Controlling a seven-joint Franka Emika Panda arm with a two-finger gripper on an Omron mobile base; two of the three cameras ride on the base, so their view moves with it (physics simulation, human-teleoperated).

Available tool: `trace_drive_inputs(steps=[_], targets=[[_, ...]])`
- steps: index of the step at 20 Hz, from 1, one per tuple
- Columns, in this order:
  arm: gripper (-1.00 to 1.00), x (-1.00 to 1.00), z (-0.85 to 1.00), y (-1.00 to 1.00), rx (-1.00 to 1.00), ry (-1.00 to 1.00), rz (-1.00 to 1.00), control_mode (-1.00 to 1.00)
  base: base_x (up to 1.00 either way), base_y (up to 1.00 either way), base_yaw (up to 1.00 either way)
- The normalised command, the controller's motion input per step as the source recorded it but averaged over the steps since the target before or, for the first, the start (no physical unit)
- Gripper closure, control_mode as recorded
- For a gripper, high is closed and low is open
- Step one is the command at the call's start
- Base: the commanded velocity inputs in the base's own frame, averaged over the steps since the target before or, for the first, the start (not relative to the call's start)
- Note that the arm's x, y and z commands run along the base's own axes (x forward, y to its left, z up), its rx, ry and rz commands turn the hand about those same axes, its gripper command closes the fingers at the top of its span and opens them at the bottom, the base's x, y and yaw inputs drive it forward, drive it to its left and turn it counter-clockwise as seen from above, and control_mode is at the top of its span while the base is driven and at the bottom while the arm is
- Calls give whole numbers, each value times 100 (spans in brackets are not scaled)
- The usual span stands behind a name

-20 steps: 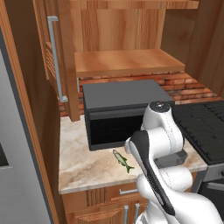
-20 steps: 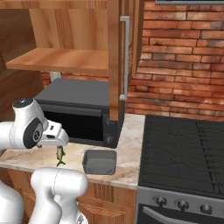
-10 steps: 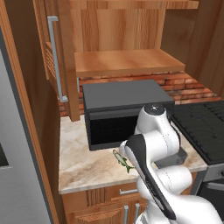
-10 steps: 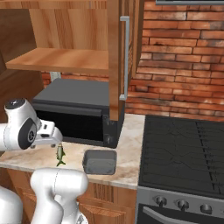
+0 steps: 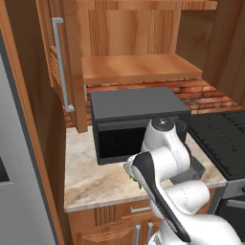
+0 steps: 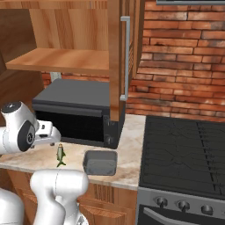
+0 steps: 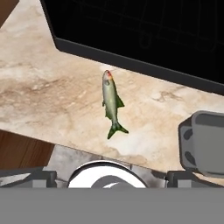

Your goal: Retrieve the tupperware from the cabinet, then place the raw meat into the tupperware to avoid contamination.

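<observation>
Now the gripper (image 7: 111,177) hangs with its jaws spread wide and empty above the raw meat (image 7: 112,103), which lies on the counter (image 7: 52,94) before the microwave (image 7: 144,30). The tupperware (image 6: 100,161) sits just beside it (already out of the cabinet (image 6: 115,57)). Best to centre over the fish's body, turn the jaws across its slim width, then descend straight.

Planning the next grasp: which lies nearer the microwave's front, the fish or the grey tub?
The fish: it lies on the counter before the microwave door; the tupperware sits beside its right corner.
</observation>
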Motion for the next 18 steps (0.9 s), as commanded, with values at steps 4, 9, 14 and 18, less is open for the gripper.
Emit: trace_drive_inputs(steps=[4,9,14,18], targets=[[-100,4,-29,0,0,-14,0,-100,0,0,0],[-100,1,-37,-7,2,-10,-1,-100,0,0,0],[-100,6,-46,-12,6,-5,0,-100,0,0,0],[-100,8,-51,-14,8,-2,0,-100,0,0,0]])
